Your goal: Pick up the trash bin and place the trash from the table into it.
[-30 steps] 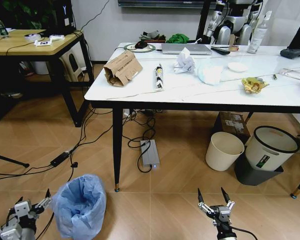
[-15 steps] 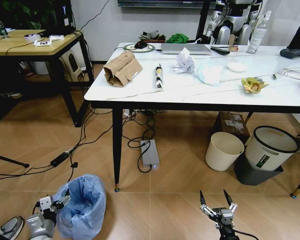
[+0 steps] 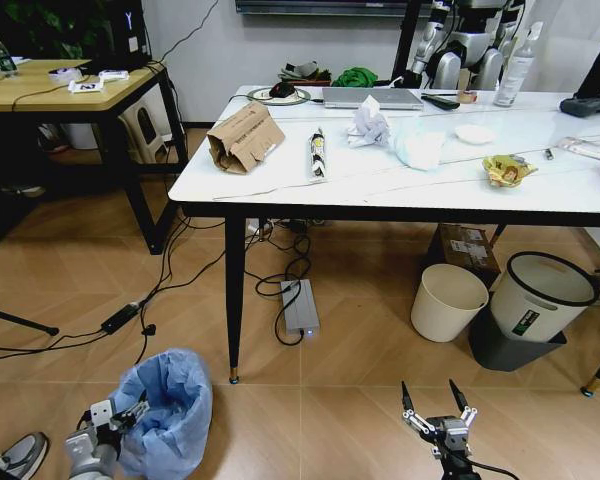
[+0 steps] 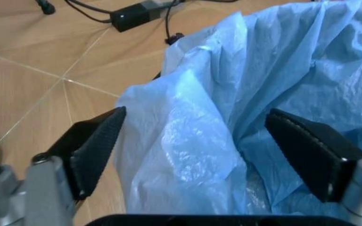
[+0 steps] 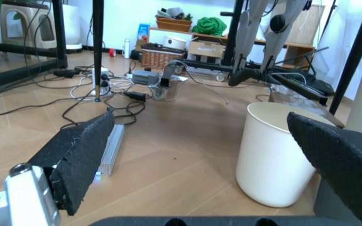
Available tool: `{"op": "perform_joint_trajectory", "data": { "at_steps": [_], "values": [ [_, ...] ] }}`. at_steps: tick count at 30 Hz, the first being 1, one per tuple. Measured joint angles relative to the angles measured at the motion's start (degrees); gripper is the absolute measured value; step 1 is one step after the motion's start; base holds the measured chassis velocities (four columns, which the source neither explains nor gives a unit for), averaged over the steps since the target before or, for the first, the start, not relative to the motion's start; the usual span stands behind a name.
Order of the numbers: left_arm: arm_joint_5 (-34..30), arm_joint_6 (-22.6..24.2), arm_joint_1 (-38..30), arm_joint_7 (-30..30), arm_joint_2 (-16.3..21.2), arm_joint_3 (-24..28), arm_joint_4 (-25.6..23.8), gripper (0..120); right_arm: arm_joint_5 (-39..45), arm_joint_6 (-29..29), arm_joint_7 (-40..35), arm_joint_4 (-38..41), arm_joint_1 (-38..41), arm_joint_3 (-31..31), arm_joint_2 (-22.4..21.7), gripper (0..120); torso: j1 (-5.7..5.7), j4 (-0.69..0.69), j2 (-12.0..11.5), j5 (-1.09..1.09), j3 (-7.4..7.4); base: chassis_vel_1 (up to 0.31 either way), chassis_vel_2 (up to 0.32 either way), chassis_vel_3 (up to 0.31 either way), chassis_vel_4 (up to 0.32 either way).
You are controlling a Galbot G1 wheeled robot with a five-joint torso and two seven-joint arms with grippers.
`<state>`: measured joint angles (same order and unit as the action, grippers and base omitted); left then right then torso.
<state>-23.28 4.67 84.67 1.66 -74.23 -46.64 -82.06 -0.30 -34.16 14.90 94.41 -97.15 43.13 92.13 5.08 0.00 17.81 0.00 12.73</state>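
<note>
The left gripper [image 3: 120,418] sat low at the near left, right at the near-left rim of the trash bin [image 3: 165,405], w/ its jaws spread wide. In the left wrist view the two dark fingers [image 4: 96,141] straddled the bin's rim: a fold of the crinkly light-blue bag [image 4: 231,117] lay between them, one pad outside the bag over the floor, the other over the bin's mouth. Not clamped; cannot tell if either pad actually touched the plastic. The bin stood on the wood floor [image 3: 360,400], near side of the table's [image 3: 580,195] front-left leg.

The right gripper [image 3: 437,415] hung low at the near right, approx. centre-right of the floor, fingers splayed open & holding nothing. Its wrist view looked across the floor toward the cream round bin [image 5: 272,157] w/ both pads apart.

The trash lay on the white table, farther off: crumpled brown cardboard [image 3: 244,136] at the left end, crumpled white paper [image 3: 368,125] & tissue [image 3: 420,146] mid-table, a yellow wrapper [image 3: 507,170] to the right.
</note>
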Motion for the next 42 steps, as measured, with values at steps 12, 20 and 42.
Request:
{"op": "perform_joint_trajectory", "data": {
  "at_steps": [12, 20, 42],
  "values": [
    [1.13, -0.28, -0.41, 0.15, -0.52, -0.44, 1.52, 48, -0.11, 0.22, -0.01, 0.00, 0.09, -0.09, 0.00, 100, 0.00, 0.00, 0.02, 0.02, 0.01, 0.000, 0.000, 0.000, 0.000],
    [1.53, -0.76, -0.76, 0.28, -0.93, -0.48, 2.20, 21, -0.09, 0.27, -0.02, 0.18, -0.02, 0.00, 0.00, 100, 0.00, 0.00, 0.03, 0.03, 0.01, 0.000, 0.000, 0.000, 0.000],
    [4.83, -6.90, 5.91, 4.28, -2.02, 0.87, -5.99, 1, -0.05, 1.14, -0.01, 0.22, 0.24, -0.01, 0.00, 100, 0.01, 0.01, 0.03, -0.02, 0.04, 0.000, 0.000, 0.000, 0.000]
  ]
}}
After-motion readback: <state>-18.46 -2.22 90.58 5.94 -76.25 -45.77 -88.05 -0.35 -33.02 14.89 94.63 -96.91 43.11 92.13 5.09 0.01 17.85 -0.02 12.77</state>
